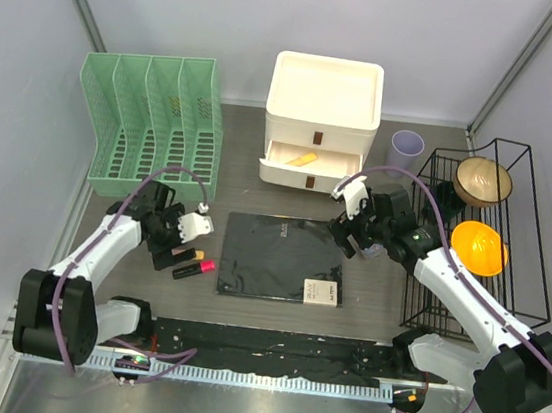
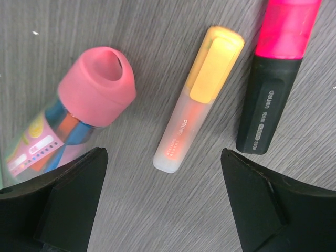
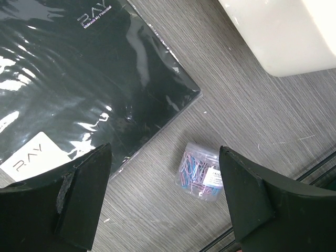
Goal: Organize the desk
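Note:
The desk [image 1: 375,299] is a grey-brown wood-grain top. My left gripper [image 2: 163,194] hangs open low over it at the left [image 1: 166,243]. Just ahead of its fingers lie an orange highlighter [image 2: 199,105] with a yellow cap, a pink-and-black highlighter [image 2: 273,79] and a pink-capped tube of coloured pens [image 2: 79,121]. My right gripper [image 2: 165,194] is not this one; my right gripper [image 3: 165,194] stands open above a small clear tub of paper clips [image 3: 199,170], beside the corner of a black notebook [image 3: 79,79]. Neither gripper holds anything.
A green file rack [image 1: 150,126] stands back left. A white drawer unit [image 1: 322,121] sits at the back centre, its lower drawer open with a yellow item inside. A lilac cup [image 1: 408,142] and a black wire rack [image 1: 523,287] with two bowls are at the right.

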Robot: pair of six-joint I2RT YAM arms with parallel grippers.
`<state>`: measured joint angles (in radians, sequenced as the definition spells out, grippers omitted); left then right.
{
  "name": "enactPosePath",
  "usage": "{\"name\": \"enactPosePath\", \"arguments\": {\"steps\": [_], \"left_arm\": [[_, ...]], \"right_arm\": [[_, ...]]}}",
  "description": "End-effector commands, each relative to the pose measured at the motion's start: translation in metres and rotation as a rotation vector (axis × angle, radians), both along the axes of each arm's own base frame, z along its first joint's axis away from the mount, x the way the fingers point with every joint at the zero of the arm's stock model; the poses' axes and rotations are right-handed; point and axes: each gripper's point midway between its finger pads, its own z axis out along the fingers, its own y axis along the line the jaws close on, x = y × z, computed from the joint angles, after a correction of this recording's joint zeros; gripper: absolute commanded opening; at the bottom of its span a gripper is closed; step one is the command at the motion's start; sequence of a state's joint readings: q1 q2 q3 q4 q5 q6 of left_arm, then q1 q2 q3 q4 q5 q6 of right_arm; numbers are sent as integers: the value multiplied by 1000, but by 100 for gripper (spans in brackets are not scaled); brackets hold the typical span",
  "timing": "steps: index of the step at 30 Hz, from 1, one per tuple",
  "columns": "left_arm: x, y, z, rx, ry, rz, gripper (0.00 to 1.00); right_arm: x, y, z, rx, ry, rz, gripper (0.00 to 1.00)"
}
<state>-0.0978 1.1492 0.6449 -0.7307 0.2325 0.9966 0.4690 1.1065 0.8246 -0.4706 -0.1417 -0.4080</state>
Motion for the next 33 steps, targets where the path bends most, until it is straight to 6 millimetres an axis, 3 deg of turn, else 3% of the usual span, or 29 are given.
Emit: {"name": "enactPosePath", "arguments": {"steps": [1,11,17,20,25,28,33], "left_arm": [[8,5,-7,8,-3,-30,93],[16,11,-33,18,75,-35,86],[15,6,-40,-7,118,-45,63],[10,3,-40,-20,143,-52,47],[2,-2,-32,-55,157,-51,28],[-1,-5,-21,-72,130,-50,2],[-6,-17,10,-141,102,-59,0]], "right_arm": [[6,5,14,25,-31,9,86],[6,5,13,23,-31,9,86],[6,4,12,16,-29,3,86],[6,3,10,12,-24,2,86],[7,4,11,13,-25,1,86],[7,4,10,13,-24,1,86],[7,4,8,10,-19,3,86]]}}
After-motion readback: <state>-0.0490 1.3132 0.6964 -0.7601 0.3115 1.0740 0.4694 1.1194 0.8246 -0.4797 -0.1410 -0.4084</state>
